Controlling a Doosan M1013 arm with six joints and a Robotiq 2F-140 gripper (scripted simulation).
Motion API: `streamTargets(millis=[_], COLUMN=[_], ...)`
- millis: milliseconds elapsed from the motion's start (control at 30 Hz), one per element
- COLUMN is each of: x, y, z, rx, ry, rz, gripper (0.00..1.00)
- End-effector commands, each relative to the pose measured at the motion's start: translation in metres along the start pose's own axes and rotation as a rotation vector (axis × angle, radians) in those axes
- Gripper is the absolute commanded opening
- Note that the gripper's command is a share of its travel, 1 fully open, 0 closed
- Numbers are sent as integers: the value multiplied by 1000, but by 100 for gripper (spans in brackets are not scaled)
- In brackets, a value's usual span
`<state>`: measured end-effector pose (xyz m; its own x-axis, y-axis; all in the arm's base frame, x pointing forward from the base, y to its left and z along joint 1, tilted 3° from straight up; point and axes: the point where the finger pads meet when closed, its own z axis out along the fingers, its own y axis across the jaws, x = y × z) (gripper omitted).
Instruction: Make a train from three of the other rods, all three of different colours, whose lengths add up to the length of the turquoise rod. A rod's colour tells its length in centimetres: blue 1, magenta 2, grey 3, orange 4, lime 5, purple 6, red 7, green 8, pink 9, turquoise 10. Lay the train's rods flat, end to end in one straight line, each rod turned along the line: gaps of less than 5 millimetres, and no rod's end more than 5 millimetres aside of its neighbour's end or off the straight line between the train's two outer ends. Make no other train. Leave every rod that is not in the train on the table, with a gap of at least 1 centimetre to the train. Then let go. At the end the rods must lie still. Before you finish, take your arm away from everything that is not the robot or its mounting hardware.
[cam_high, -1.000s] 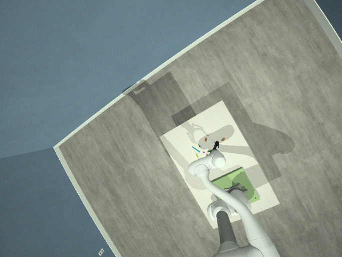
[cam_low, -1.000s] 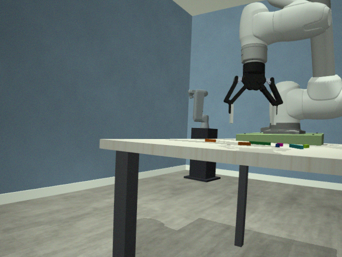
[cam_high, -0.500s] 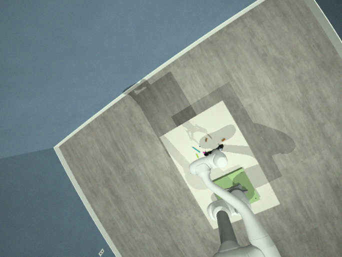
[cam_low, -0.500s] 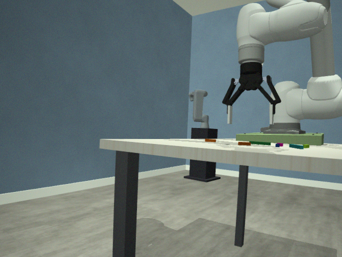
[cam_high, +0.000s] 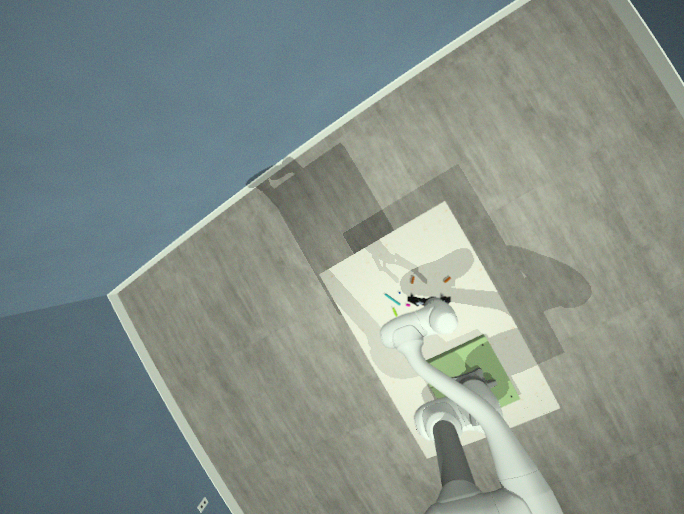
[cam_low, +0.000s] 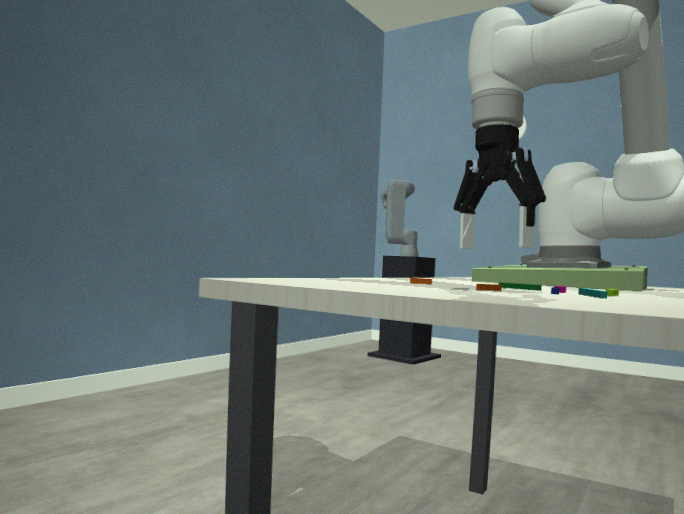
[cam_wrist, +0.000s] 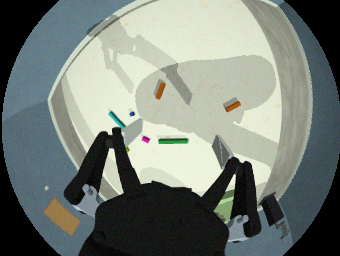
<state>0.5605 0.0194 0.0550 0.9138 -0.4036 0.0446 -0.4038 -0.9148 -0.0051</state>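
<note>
1. Above the pale counter (cam_high: 453, 232) (cam_low: 331, 298) (cam_wrist: 200, 30), the black pincer (cam_high: 429, 300) (cam_low: 497, 237) (cam_wrist: 178, 133) hangs with its fingers spread wide; its grasp is empty.
2. Below it on the counter lies the green rod (cam_low: 519, 286) (cam_wrist: 173, 141); the magenta rod (cam_high: 408, 305) (cam_low: 562, 289) (cam_wrist: 146, 140) rests near one end, apart from it.
3. Nearby, the turquoise rod (cam_high: 392, 299) (cam_low: 592, 292) (cam_wrist: 117, 120) lies between the small blue rod (cam_high: 399, 292) (cam_low: 555, 290) (cam_wrist: 132, 114) and the lime rod (cam_high: 394, 311) (cam_low: 612, 291) (cam_wrist: 127, 149); a finger partly hides the lime in the wrist view.
4. Well apart, one orange rod (cam_high: 412, 279) (cam_low: 488, 286) (cam_wrist: 160, 91) and a second orange rod (cam_high: 447, 279) (cam_low: 420, 280) (cam_wrist: 233, 106) lie at different angles.
</note>
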Motion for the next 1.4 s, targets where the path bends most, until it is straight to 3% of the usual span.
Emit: streamTargets(millis=[0,833,1367], x=[1,8,9], y=[2,15,16], z=[0,0,0], rx=[-13,-10,-10], ry=[6,11,11], rz=[167,1025,1056], gripper=[100,100,100])
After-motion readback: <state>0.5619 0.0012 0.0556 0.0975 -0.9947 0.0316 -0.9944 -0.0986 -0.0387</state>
